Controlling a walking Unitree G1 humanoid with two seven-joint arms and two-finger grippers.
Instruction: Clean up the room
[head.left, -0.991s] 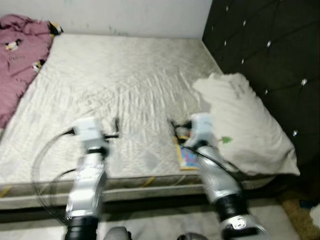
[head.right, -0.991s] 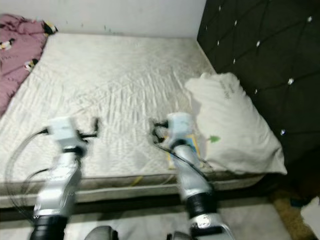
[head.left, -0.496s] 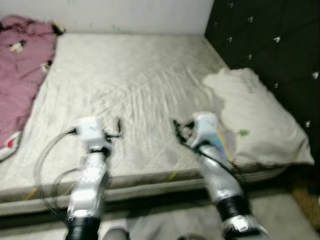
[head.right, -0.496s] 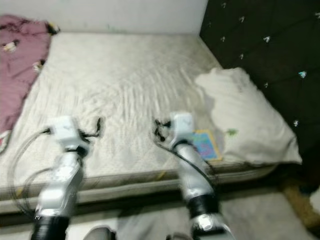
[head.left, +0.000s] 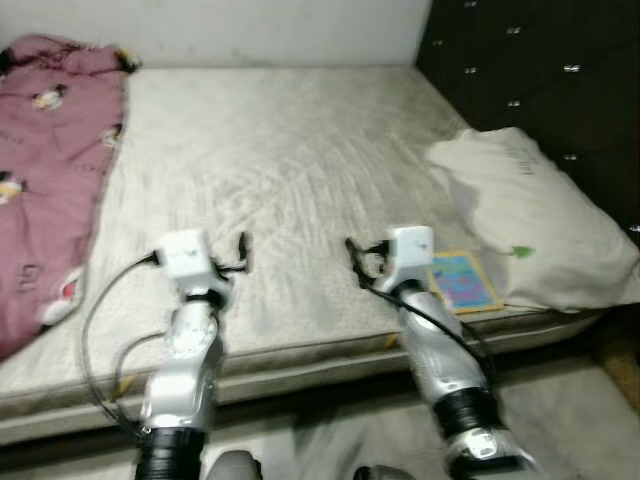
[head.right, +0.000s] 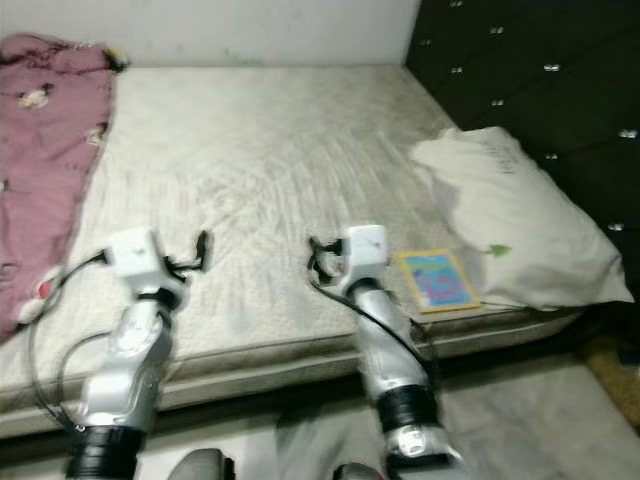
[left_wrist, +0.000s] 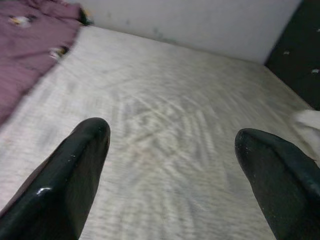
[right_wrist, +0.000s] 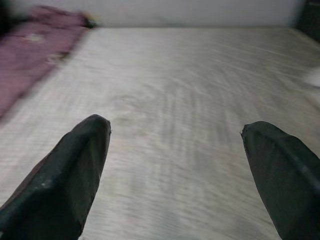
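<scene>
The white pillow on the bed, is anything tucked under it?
A colourful book lies flat beside the pillow, its far edge at the pillow's rim. Whether it reaches underneath, or anything else hides there, cannot be seen.

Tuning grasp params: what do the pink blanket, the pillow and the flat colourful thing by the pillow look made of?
Pink blanket: soft matte fabric, probably fleece; it drapes in folds and carries cartoon prints.
Pillow: off-white woven cloth, matte, creased and puffy.
Flat colourful thing: looks like a thin card or paper book with a printed cover; too blurred to tell its finish.

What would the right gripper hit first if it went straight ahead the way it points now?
Probably the bare mattress: the right gripper hangs open above it, fingers aimed along its surface toward the far wall. Depth is unclear; nothing else lies in that line.
</scene>
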